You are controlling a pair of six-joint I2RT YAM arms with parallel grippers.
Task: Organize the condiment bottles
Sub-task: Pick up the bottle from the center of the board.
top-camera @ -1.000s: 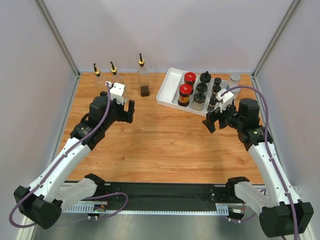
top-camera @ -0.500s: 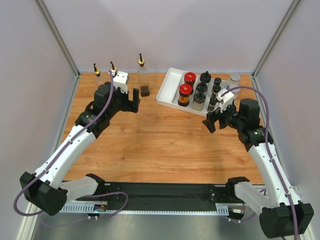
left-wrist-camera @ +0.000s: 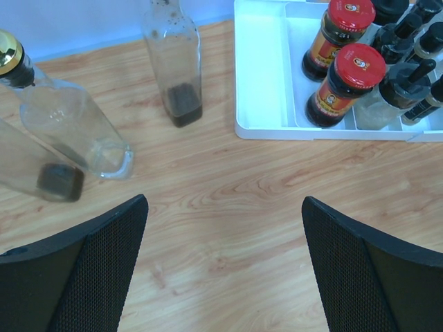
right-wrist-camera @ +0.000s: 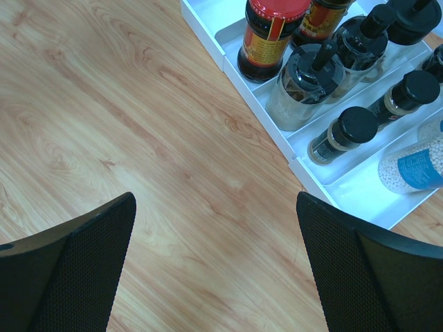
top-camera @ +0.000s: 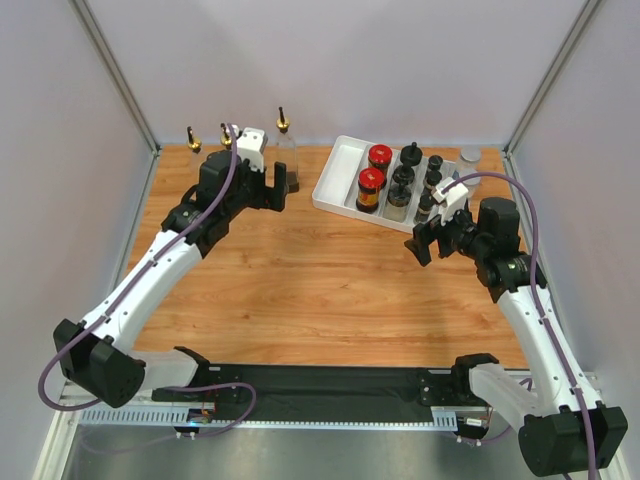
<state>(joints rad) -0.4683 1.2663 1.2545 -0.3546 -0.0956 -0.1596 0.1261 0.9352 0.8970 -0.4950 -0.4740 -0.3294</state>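
Three tall clear pourer bottles stand at the back left: one [top-camera: 193, 141], one [top-camera: 226, 134] partly hidden by my left arm, and one [top-camera: 286, 152] holding dark liquid. My left gripper [top-camera: 270, 192] is open and empty, just in front of that third bottle [left-wrist-camera: 173, 63]; the wrist view shows bare wood between its jaws [left-wrist-camera: 223, 202]. Two more bottles [left-wrist-camera: 73, 124] lean in at its left. Red-lidded jars [top-camera: 371, 186], black-capped jars [top-camera: 402, 181] and a silver-lidded shaker [top-camera: 470, 156] stand in or beside the white tray [top-camera: 338, 170]. My right gripper [top-camera: 432, 242] is open and empty, in front of the tray [right-wrist-camera: 208, 31].
The tray's near edge [left-wrist-camera: 259, 131] lies right of the left gripper. In the right wrist view a red-lidded jar [right-wrist-camera: 270, 34], black-capped jars [right-wrist-camera: 308, 76] and a shaker of white pellets [right-wrist-camera: 415, 166] fill the compartments. Grey walls close the back and sides.
My left arm has swung back and to the right, from in front of the middle tall bottle to just in front of the right-hand tall bottle. The right arm has not moved.
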